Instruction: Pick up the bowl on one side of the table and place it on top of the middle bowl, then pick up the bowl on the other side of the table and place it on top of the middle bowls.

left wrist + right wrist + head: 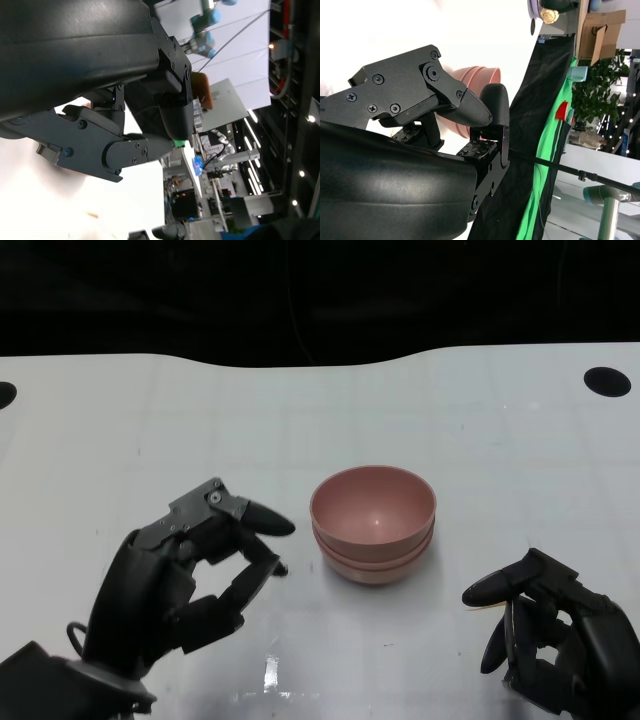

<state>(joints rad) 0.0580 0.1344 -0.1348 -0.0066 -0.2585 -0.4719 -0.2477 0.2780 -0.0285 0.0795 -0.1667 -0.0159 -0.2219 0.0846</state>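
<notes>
A stack of pink bowls point(373, 525) stands nested in the middle of the white table point(480, 440), the top one upright and empty. My left hand point(190, 575) hovers to the stack's left, a short gap away. Its fingers are arched apart and hold nothing. My right hand point(555, 640) sits near the table's front edge, right of the stack, fingers apart and empty. The right wrist view shows the pink stack point(477, 75) just beyond that hand's fingertips point(470, 107). The left wrist view shows the left hand's fingers point(150, 145) with nothing between them.
Two round black holes mark the table, one at the far right point(607, 381) and one at the left edge point(3, 395). Beyond the table's far edge all is dark. The wrist views show lab equipment and a green cloth point(545, 165) in the background.
</notes>
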